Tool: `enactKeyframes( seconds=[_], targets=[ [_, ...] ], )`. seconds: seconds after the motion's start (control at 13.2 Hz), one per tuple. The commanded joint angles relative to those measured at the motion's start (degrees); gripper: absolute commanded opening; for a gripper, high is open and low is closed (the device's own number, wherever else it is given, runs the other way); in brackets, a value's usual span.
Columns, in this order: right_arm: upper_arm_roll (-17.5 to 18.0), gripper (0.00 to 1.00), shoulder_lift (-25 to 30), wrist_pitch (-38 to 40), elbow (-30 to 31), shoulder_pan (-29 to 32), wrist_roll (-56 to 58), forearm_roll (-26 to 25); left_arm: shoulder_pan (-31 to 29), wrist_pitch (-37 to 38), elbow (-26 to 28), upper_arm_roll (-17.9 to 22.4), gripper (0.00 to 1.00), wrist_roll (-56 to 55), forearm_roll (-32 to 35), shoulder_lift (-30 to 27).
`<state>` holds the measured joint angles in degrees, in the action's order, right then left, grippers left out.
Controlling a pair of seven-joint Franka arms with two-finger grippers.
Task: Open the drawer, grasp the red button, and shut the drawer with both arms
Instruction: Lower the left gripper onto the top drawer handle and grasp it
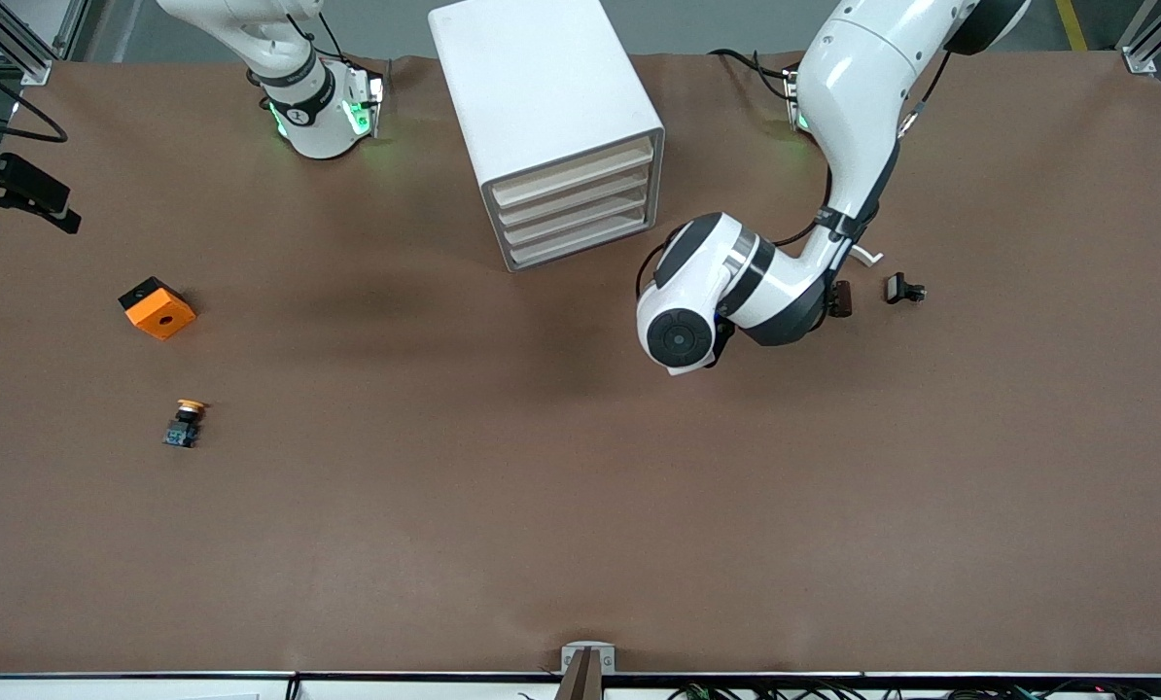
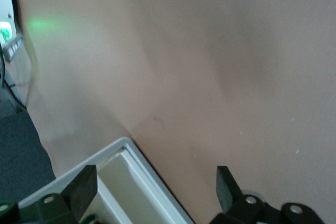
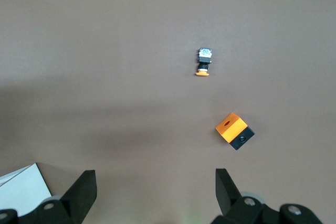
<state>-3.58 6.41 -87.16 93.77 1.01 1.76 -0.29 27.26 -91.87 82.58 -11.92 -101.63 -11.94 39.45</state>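
The white cabinet (image 1: 542, 87) stands at the middle of the table's robot side, and its four cream drawer fronts (image 1: 580, 209) are all pushed in. The button is in sight. My left arm (image 1: 736, 287) reaches down beside the cabinet's front, toward the left arm's end. In the left wrist view my left gripper (image 2: 156, 187) is open, with a corner of the cabinet (image 2: 137, 179) and a cream drawer front between its fingers (image 2: 84, 184), apart from both. My right gripper (image 3: 156, 190) is open over bare table, and its arm (image 1: 299, 92) waits near its base.
An orange cube with a hole (image 1: 158, 308) (image 3: 234, 130) and a yellow-orange-capped button (image 1: 186, 422) (image 3: 203, 61) lie toward the right arm's end. A small black object (image 1: 904, 289) lies toward the left arm's end. The brown table (image 1: 580, 486) stretches wide toward the front camera.
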Motion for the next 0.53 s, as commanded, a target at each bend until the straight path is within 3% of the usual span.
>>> enactKeyframes(
  seconds=[0.0, 0.45],
  targets=[
    [0.24, 1.0, 1.42, -0.03, 1.15, 0.13, -0.26, -0.5, 0.78, 0.46, -1.02, 0.23, 1.0, -2.69, -5.09, 0.37],
    [0.24, 1.0, 1.42, -0.03, 1.15, 0.13, -0.18, -0.5, 2.71, 0.55, -2.42, 0.15, 1.0, -9.1, -8.62, 0.63]
  ],
)
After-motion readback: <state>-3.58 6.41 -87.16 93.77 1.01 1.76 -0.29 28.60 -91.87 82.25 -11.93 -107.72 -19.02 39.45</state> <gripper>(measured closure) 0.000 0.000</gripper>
